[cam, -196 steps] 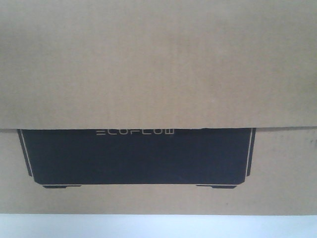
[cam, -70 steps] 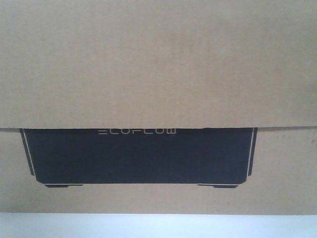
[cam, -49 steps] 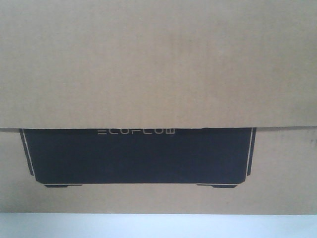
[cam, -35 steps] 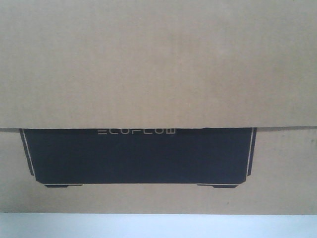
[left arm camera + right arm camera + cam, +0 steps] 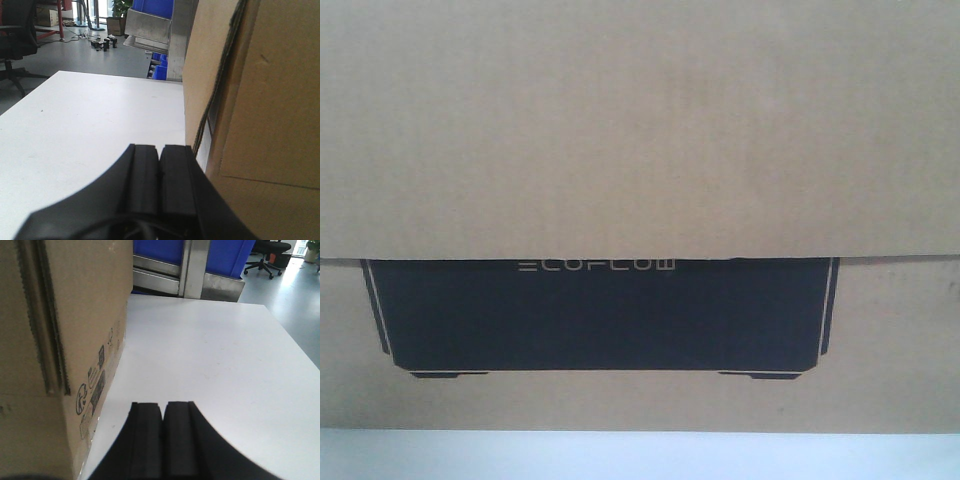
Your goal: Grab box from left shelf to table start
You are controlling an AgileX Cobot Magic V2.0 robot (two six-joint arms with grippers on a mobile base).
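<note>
Corrugated brown box [image 5: 640,130] standing on smooth white table [image 5: 640,457] — fills front view, matte black panel [image 5: 600,315] with pale ECOFLOW lettering. Left gripper [image 5: 159,162]: black rubbery pads pressed flat together, nothing between, just beside box's fluted edge. Right gripper [image 5: 163,417]: pads likewise closed, empty, beside box's printed side. Brushed metal shelf [image 5: 157,272] beyond table — blue bins [image 5: 160,249] above.

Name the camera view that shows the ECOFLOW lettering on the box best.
The front-facing view: the ECOFLOW lettering sits head-on at the black panel's top, just under a flap edge. The left wrist view shows only the box as plain side and flap edges; the right wrist view shows its side with small handling symbols, no lettering.
</note>
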